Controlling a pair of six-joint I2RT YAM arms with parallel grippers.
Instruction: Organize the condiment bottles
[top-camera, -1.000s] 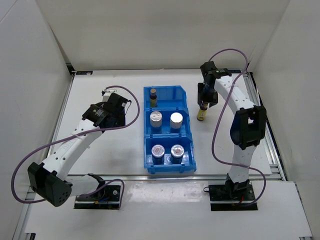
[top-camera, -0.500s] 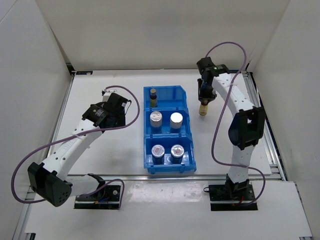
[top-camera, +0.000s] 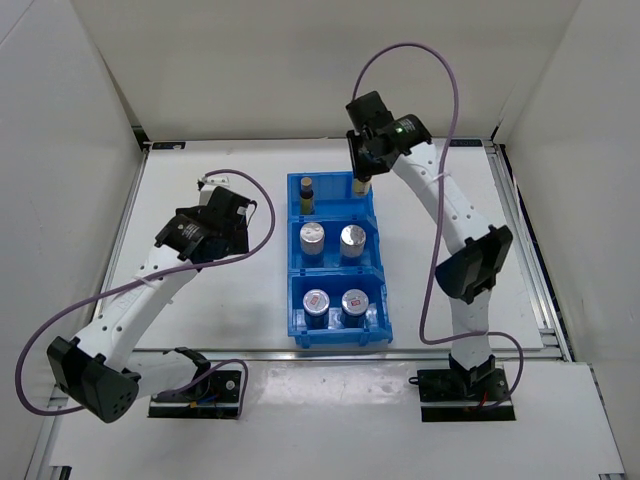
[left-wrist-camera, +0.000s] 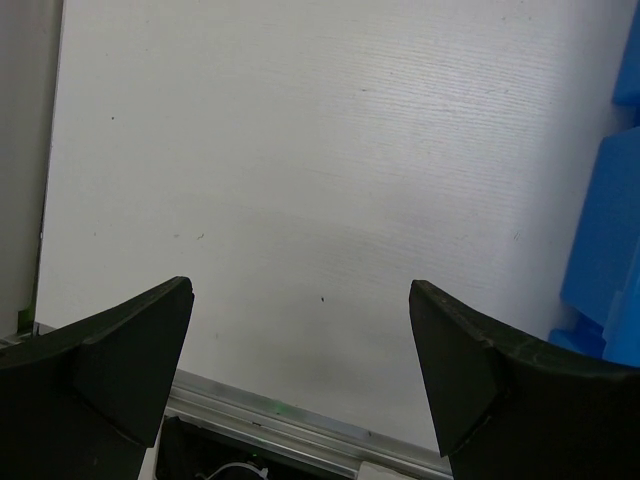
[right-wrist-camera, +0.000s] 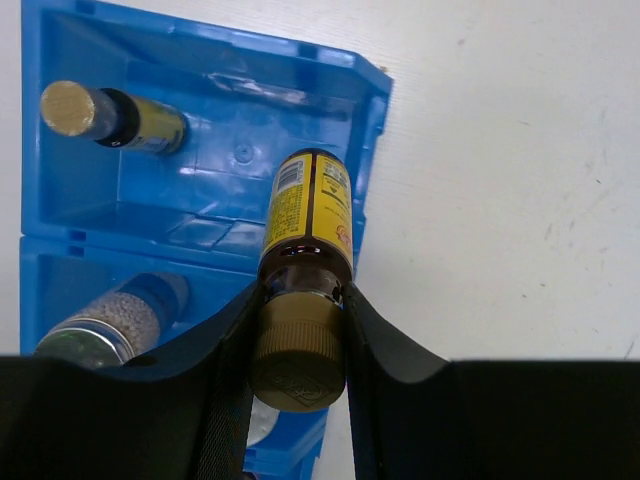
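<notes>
Over the blue bin's (right-wrist-camera: 372, 140) far right rim, your right gripper (right-wrist-camera: 300, 300) pinches the gold-capped brown bottle (right-wrist-camera: 305, 265); its yellow label (right-wrist-camera: 288, 218) carries a barcode (right-wrist-camera: 290, 177), the print unreadable. Your left gripper (left-wrist-camera: 300, 350) gapes wide above the table (left-wrist-camera: 300, 150).

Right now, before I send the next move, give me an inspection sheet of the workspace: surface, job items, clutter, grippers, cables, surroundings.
Surface: white table, bare around the bin.
Job's things: blue bin with three compartments. The far one holds one dark-brown bottle, the middle one two silver-capped bottles, and the near one two jars with red-white lid labels. The second dark-brown bottle is held over the far compartment's right wall.
Clutter: nothing seen.
Grippers: right gripper is shut on the second dark-brown bottle at its gold cap. Left gripper is open and empty over bare table left of the bin.
Cables: purple cables loop off both arms, clear of the bin.
Surroundings: white walls on three sides.
</notes>
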